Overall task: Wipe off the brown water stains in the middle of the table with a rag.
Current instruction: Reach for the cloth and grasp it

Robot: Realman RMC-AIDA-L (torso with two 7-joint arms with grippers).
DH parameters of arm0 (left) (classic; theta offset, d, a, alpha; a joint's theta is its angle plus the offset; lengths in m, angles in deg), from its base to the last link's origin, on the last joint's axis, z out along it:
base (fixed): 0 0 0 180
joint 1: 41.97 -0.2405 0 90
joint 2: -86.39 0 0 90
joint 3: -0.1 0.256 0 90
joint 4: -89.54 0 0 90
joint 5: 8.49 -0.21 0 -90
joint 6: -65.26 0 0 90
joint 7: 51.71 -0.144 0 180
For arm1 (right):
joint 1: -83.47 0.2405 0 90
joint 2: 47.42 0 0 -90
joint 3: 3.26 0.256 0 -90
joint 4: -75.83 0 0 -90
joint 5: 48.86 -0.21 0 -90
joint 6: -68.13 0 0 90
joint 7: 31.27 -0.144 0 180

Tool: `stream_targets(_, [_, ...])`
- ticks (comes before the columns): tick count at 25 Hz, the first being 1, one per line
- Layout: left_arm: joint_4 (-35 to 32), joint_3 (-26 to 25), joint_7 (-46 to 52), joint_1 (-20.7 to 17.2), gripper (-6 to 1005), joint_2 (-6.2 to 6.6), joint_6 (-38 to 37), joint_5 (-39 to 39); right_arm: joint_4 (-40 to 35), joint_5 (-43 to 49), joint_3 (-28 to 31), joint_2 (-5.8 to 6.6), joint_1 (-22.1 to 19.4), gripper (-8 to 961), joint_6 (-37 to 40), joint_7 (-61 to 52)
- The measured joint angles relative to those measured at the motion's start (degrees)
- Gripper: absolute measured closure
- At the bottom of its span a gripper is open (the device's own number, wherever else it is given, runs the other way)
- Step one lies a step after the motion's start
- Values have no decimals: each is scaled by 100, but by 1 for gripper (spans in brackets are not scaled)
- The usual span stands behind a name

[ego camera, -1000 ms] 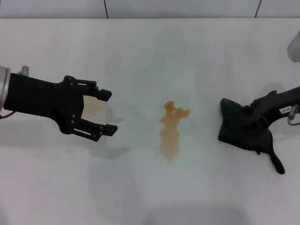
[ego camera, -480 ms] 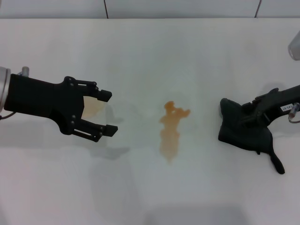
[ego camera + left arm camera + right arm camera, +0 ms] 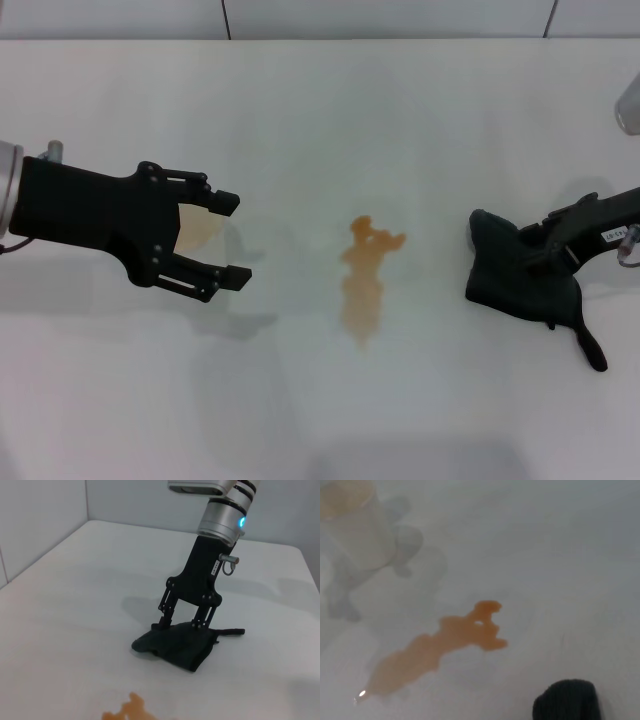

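The brown water stains (image 3: 362, 276) lie as an orange-brown blotch in the middle of the white table (image 3: 320, 120); they also show in the right wrist view (image 3: 440, 647). To their right lies the dark rag (image 3: 520, 285), bunched, with a narrow tail toward the front. My right gripper (image 3: 537, 262) stands over it; in the left wrist view its fingers (image 3: 165, 620) are spread apart with the tips pressed into the top of the rag (image 3: 175, 642). My left gripper (image 3: 228, 240) hovers open to the left of the stains.
A white paper cup (image 3: 200, 232) with a tan inside stands behind the left gripper's fingers, and shows in the right wrist view (image 3: 355, 525). A grey object (image 3: 628, 100) sits at the far right edge. A tiled wall runs behind the table.
The right gripper has shifted slightly to the right over the rag. The rag, the stains and the left arm have not moved.
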Motion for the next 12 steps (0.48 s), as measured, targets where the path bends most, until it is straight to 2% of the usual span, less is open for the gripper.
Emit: stream_targets(12, [0,-9,-2,-9,120,-4,0,15,31,23,-83,0,0,364,-81,-4])
